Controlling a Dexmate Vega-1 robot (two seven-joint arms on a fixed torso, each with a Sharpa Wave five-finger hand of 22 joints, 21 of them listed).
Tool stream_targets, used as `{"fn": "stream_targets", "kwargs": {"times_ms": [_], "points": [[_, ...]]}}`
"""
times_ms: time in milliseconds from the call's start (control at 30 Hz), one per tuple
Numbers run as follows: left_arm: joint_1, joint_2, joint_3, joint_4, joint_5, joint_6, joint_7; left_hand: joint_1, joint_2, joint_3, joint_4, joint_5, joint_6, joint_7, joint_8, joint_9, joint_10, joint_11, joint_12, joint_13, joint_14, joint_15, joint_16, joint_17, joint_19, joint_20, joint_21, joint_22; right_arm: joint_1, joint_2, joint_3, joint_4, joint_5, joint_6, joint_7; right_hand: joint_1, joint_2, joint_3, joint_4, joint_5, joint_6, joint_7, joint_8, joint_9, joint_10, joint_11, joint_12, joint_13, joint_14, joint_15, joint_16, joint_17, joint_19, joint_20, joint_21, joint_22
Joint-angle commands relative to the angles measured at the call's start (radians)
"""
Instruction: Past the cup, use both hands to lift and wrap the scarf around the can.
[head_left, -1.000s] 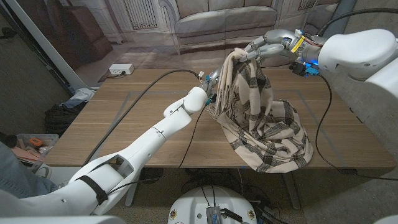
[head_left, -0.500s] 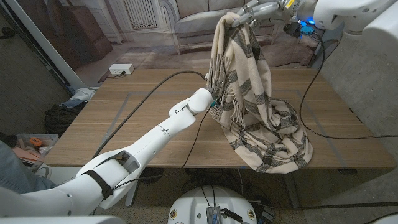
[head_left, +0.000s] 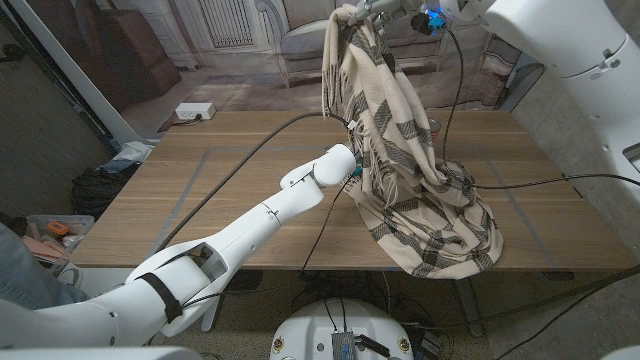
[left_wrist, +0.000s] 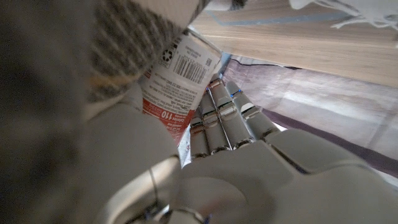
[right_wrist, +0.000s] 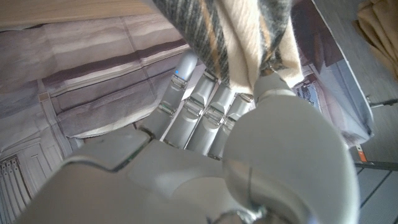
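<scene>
The right hand (right_wrist: 205, 143) is pinching the scarf (head_left: 400, 160) high above the surface (head_left: 200, 200), while the left hand (left_wrist: 217, 143) is clutching the can (left_wrist: 174, 81) under the drape. That thin pinch could slip, dropping the cloth off the can.

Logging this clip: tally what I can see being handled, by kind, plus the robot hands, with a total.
Scarf: 1, striped, held up by the right robot hand.
Can: 1, gripped by the left robot hand, scarf draped against it.
Robot hands: 2.
Cup: 0 visible.
Total: 4.
</scene>
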Motion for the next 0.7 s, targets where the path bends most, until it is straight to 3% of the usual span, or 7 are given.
{"fn": "stream_targets", "kwargs": {"times_ms": [33,333,500,567,700], "points": [[0.045,0.063,0.03,-0.123,0.005,-0.042,-0.035,0.109,0.154,0.18,0.17,0.004,0.33,-0.078,0.01,0.005,0.12,-0.126,0.005,0.005,-0.007,-0.055,0.0,0.0,-0.006,-0.003,-0.008,0.002,0.088,0.139,-0.158,0.259,-0.204,0.019,-0.037,0.005,-0.006,-0.016,0.003,0.008,0.029,-0.006,-0.021,-0.005,0.004,0.001,-0.001,-0.029,-0.008,-0.016,0.012,-0.005,-0.005,-0.137,-0.005,0.003],[0.074,0.116,0.033,-0.192,-0.027,-0.135,-0.04,0.107,0.16,0.184,0.174,0.005,0.325,-0.079,0.015,0.014,0.123,-0.13,0.008,0.009,-0.012,-0.058,0.001,0.001,-0.011,-0.003,-0.01,0.002,0.127,0.189,-0.254,0.448,-0.344,0.036,-0.026,0.012,-0.004,-0.038,0.008,0.013,0.048,-0.007,-0.05,-0.008,0.008,0.001,0.005,-0.055,0.001,-0.016,0.018,-0.012,0.002,-0.138,-0.007,0.004],[0.091,0.139,0.019,-0.224,-0.062,-0.165,-0.037,0.106,0.161,0.186,0.176,0.006,0.325,-0.079,0.02,0.021,0.125,-0.133,0.01,0.012,-0.011,-0.062,0.003,0.001,-0.012,-0.004,-0.011,0.002,0.142,0.19,-0.303,0.547,-0.433,0.046,-0.004,0.018,-0.004,-0.047,0.008,0.016,0.058,-0.007,-0.059,-0.008,0.016,0.002,0.005,-0.072,0.009,-0.017,0.016,-0.025,0.005,-0.137,-0.008,0.004],[0.098,0.145,0.011,-0.235,-0.07,-0.181,-0.025,0.105,0.162,0.188,0.177,0.006,0.33,-0.057,0.027,0.027,0.127,-0.13,0.011,0.015,-0.012,-0.059,0.003,0.001,-0.012,-0.004,-0.012,0.002,0.144,0.178,-0.321,0.592,-0.463,0.048,0.015,0.019,-0.004,-0.052,0.009,0.017,0.062,-0.007,-0.065,-0.008,0.018,0.002,0.004,-0.081,0.013,-0.017,0.015,-0.032,0.007,-0.138,-0.008,0.004],[0.099,0.148,0.003,-0.238,-0.098,-0.203,-0.02,0.104,0.165,0.19,0.178,0.007,0.334,-0.05,0.033,0.032,0.128,-0.129,0.012,0.017,-0.013,-0.06,0.003,0.001,-0.013,-0.005,-0.012,0.002,0.132,0.167,-0.33,0.637,-0.509,0.05,0.045,0.021,-0.002,-0.058,0.011,0.018,0.067,-0.007,-0.073,-0.008,0.02,0.002,0.004,-0.091,0.016,-0.017,0.014,-0.041,0.012,-0.138,-0.007,0.005]]}}
